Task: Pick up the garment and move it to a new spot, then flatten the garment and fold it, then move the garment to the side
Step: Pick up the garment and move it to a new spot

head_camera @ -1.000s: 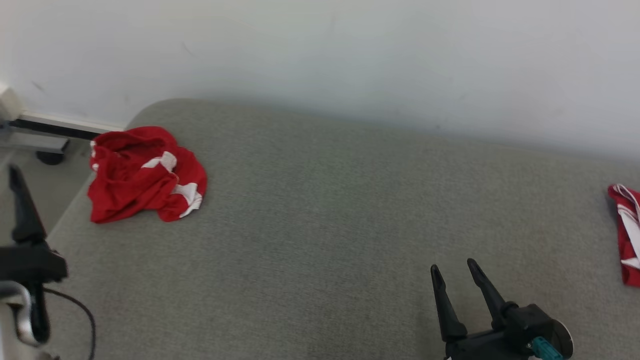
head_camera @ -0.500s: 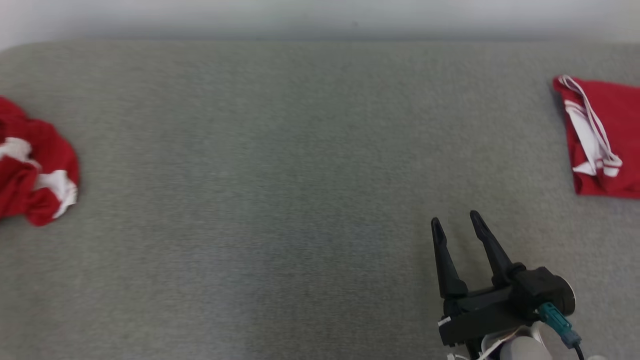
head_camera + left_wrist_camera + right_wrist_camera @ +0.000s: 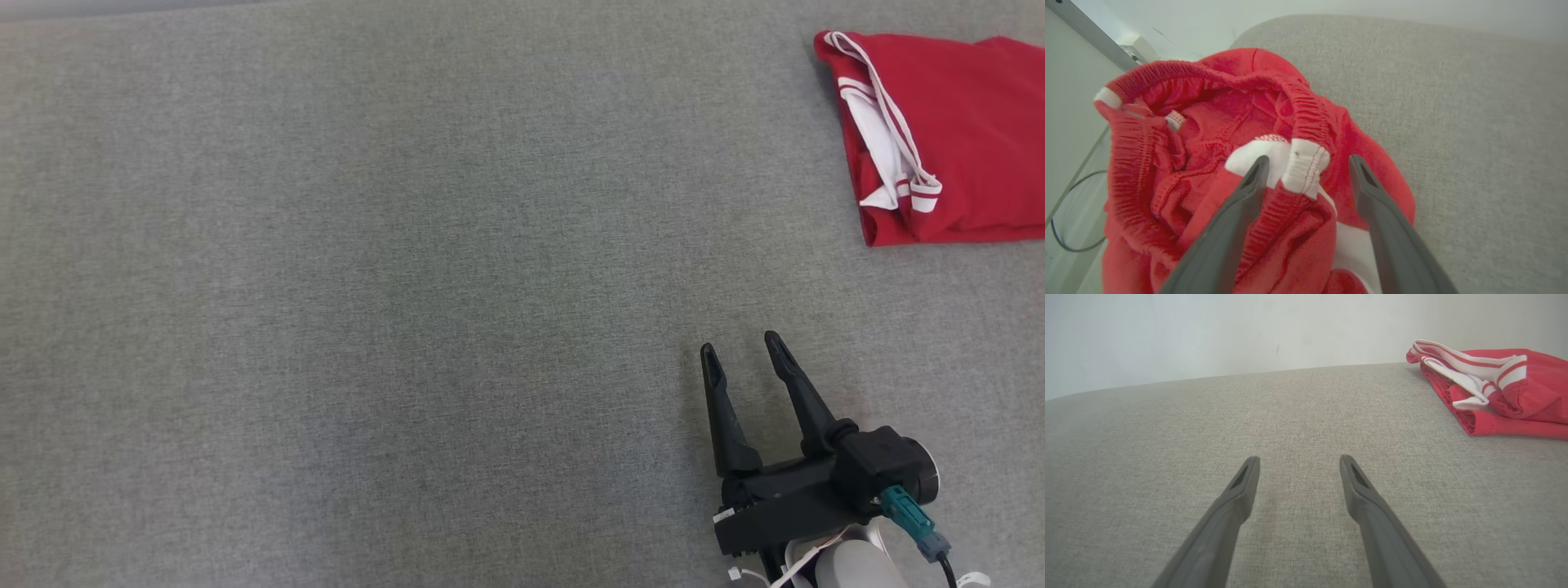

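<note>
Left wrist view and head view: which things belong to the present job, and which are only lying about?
Belong to the job:
- crumpled red garment, to be picked up
- left tool, open astride its waistband
- grey cushion, the work surface

Probably just lying about:
- folded red garment, at the right edge
- right tool, open over bare cushion
- cable on the floor

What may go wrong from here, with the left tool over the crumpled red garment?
The open left tool straddles a bunched waistband of the crumpled garment: it may pinch several layers and lift a lump. The garment lies by the cushion edge, so a weak grip may drop it to the floor.
</note>
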Tool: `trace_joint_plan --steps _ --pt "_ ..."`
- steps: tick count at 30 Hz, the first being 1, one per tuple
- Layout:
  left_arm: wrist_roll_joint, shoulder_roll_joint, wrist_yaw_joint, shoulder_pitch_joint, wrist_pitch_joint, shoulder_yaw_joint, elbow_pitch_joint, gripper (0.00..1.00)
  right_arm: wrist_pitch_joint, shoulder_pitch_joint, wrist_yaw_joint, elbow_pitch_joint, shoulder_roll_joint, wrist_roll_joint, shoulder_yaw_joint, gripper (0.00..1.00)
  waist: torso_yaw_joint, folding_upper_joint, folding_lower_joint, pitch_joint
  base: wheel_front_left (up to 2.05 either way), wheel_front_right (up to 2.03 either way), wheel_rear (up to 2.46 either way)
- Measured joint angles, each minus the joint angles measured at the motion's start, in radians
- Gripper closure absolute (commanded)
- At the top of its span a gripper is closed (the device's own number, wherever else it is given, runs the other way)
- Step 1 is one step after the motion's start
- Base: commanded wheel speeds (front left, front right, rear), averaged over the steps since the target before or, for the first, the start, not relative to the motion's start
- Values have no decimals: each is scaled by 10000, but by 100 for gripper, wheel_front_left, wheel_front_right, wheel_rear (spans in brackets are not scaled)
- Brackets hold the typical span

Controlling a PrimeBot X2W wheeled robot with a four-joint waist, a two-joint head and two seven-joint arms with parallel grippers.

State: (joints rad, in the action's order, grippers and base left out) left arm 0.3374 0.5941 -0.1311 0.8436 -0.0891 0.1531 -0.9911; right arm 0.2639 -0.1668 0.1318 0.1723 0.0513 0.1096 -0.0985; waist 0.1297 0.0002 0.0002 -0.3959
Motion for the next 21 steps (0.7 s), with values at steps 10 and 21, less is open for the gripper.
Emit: trace_joint_plan --steps 10,21 --pt "782 148 82 385 -2592 -326 -1244 0 0 8 0 -40 -2 -63 4 0 183 -2 -2 -6 0 0 0" --pt "782 -21 479 187 -1561 -437 -1093 100 0 24 0 105 -2 -178 151 0 240 -2 -2 347 0 0 0"
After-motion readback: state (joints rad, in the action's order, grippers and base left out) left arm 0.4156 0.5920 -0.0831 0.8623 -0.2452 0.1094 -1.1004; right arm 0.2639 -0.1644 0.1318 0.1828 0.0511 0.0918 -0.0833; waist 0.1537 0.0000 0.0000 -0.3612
